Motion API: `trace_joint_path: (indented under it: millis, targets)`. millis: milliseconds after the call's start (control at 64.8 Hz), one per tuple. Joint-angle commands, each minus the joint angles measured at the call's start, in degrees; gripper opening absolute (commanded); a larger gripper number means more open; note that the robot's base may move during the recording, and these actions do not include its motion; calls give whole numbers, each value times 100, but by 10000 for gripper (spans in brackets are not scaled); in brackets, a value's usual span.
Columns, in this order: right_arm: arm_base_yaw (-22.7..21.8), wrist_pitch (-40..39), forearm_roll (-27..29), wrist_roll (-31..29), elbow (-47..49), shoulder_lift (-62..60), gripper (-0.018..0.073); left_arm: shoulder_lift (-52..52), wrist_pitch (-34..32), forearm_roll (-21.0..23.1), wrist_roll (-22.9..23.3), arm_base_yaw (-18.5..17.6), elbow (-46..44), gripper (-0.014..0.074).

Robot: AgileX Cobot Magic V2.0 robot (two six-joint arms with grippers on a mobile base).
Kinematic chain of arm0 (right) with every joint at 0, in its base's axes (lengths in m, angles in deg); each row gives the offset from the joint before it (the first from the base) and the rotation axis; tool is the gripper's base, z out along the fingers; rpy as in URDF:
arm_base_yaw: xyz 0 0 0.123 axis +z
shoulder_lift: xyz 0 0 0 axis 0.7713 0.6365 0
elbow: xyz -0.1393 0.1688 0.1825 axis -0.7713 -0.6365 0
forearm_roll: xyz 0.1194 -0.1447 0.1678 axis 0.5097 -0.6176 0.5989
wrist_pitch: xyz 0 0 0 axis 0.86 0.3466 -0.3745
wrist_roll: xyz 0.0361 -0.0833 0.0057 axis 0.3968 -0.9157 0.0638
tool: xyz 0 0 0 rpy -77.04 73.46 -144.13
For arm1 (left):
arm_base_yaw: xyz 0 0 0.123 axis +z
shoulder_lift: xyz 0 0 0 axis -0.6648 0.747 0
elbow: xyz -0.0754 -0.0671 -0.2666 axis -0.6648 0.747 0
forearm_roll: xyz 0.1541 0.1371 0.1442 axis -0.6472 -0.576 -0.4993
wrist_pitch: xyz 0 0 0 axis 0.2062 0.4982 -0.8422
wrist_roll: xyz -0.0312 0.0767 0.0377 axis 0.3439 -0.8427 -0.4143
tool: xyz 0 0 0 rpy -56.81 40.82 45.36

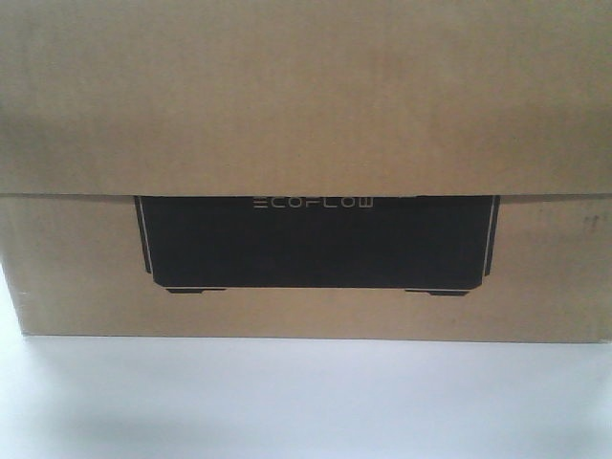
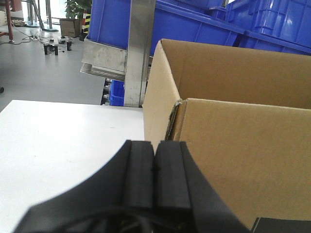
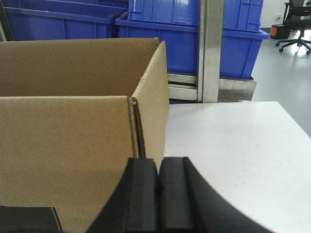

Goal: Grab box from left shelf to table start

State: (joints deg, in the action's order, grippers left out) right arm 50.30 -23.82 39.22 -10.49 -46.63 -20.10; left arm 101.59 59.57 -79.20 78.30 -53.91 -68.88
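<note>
The front view is filled almost edge to edge by the box (image 1: 306, 96), standing on the white table (image 1: 306, 402). Only this view shows the word "ECOFLOW" on its black printed panel (image 1: 316, 241), partly tucked under the overhanging upper cardboard layer. No arm, shelf or bin appears here.

The left wrist view shows what the front view cannot: the box (image 2: 243, 145) is open at the top, and its left corner stands on the table (image 2: 63, 141) with bare white surface beside it. The left gripper (image 2: 155, 179) sits low in the picture, near that corner, its two black pads pressed together with nothing between them. Behind the box rises a silver metal post of the shelf (image 2: 138, 53), loaded with blue bins (image 2: 194, 24); a grey floor stretches off to the side.

The right wrist view gives the opposite corner of the box (image 3: 73, 141), again resting on the table (image 3: 233, 145). The right gripper (image 3: 158, 194) is likewise closed on nothing, pads touching, just in front of the cardboard. The shelf post (image 3: 211, 48) and more blue bins (image 3: 160, 29) stand behind, and an office chair (image 3: 299, 19) shows at the far edge.
</note>
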Motion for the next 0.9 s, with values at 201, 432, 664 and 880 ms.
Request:
trace_joint_path:
  millis: [201, 432, 664, 880]
  targets:
    - [-15, -663, -43, -68, -466, -340, 48, 22, -547, -14, 37, 21, -157, -95]
    - [-15, -996, -515, 0, -1268, -1356, 48, 22, -547, -14, 37, 21, -157, -95]
    - [-2, -1619, -735, 542, -1802, -1330, 48, 36, -536, -14, 37, 21, -157, -95]
    - [-1, -1559, -964, 598, -1791, -1330, 48, 36, -536, -14, 37, 21, -157, -95]
